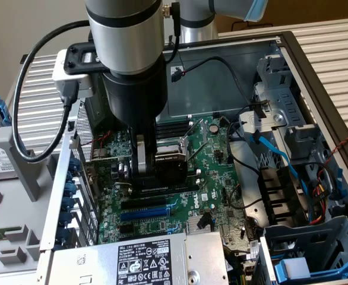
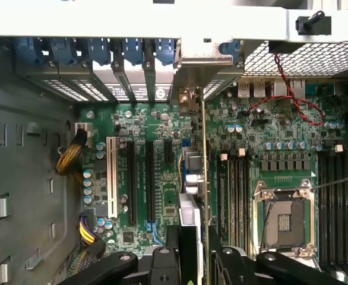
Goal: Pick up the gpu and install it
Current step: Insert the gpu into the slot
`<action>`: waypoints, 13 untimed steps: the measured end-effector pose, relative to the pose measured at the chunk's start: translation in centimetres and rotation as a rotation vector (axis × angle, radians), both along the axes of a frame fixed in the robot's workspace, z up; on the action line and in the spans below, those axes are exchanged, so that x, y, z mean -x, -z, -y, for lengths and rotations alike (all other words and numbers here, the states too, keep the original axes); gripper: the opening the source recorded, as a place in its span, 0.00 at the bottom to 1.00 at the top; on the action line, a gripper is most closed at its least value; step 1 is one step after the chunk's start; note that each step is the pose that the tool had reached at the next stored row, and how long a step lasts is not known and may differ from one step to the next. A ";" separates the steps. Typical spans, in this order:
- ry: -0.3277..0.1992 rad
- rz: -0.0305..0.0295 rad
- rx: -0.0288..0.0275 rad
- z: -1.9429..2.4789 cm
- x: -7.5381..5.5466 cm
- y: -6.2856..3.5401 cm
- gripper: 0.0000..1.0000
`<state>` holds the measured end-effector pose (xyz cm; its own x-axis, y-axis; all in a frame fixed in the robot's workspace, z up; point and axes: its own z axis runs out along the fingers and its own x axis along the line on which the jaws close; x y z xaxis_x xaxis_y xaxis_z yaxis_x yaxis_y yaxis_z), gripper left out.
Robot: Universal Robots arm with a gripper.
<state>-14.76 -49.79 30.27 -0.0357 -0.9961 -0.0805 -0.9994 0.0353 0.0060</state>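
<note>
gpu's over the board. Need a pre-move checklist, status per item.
1. gpu held by gripper: ok, card clamped edge-on in its jaws.
2. Card upright over motherboard: ok.
3. Bracket end toward the blue rear latches: ok.
4. Card edge lined up with a slot: cannot tell, the card hides what lies under it.
5. Red-black wire clear of card: ok, off to one side.
6. Card seated: cannot tell.
</note>
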 end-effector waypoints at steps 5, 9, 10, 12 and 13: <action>0.000 0.0000 0.0001 0.02 -0.1 0.91 0.28; 0.000 -0.0001 -0.0003 0.02 -0.4 1.61 0.28; 0.000 0.0000 -0.0006 0.02 -0.4 1.65 0.28; 0.000 -0.0001 -0.0005 0.02 -0.4 1.65 0.28; 0.000 -0.0001 -0.0004 0.02 -0.4 1.67 0.28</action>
